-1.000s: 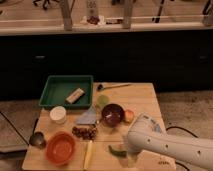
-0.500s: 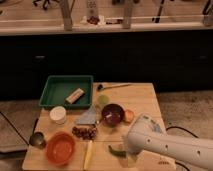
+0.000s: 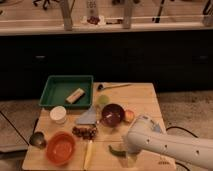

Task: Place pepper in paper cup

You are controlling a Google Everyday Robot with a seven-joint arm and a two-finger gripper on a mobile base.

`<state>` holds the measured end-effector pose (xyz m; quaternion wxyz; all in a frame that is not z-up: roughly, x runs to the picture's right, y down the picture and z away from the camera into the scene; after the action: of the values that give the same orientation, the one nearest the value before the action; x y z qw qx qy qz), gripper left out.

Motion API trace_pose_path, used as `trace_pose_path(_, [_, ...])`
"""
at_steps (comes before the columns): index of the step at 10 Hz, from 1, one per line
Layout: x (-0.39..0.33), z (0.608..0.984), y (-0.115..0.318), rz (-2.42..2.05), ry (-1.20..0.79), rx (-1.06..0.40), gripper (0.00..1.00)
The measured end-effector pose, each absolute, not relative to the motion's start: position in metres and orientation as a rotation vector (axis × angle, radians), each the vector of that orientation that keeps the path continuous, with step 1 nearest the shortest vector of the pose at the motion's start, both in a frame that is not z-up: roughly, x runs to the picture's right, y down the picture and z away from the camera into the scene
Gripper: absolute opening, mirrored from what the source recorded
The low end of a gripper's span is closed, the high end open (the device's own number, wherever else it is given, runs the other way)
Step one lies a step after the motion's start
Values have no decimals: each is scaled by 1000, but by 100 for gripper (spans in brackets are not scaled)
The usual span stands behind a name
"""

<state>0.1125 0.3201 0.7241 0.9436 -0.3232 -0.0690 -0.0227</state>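
Pincer (image 3: pixel 128 157): low at the front edge of the worktop (image 3: pixel 145 98), tucked under the end of the white arm (image 3: pixel 167 148); I cannot tell whether it is open, closed or gripping anything.
Pepper (image 3: pixel 117 150): lying flat on the wood just left of the pincer, its right end running under the arm; whether the two touch is not clear from here.
Yellow stick (image 3: pixel 89 153): pale, lying front to back, left of the pepper and apart from it.
Dark cluster (image 3: pixel 85 132): a brownish clump just behind the yellow stick.
Dark bowl (image 3: pixel 113 114): mid-worktop, behind the pepper, with a peach-coloured fruit (image 3: pixel 129 116) just beside it on the right.
Grey wedge (image 3: pixel 88 118): flat, just left of the dark bowl.
Orange bowl (image 3: pixel 61 148): front left, left of the yellow stick.
Metal cup (image 3: pixel 37 139): small, at the left edge beside the orange bowl.
Paper cup (image 3: pixel 58 114): upright on the left side, behind the orange bowl, well apart from the pepper.
Green tray (image 3: pixel 56 93): back left corner, holding a tan block (image 3: pixel 75 95).
Spoon (image 3: pixel 113 86): at the back edge, right of the tray.
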Motion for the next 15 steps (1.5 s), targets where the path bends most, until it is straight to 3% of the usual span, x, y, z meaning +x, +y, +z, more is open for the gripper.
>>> trace_pose_path(7, [109, 741, 326, -33, -122, -664, 78])
trace_pose_path(15, [109, 749, 330, -30, -114, -674, 2])
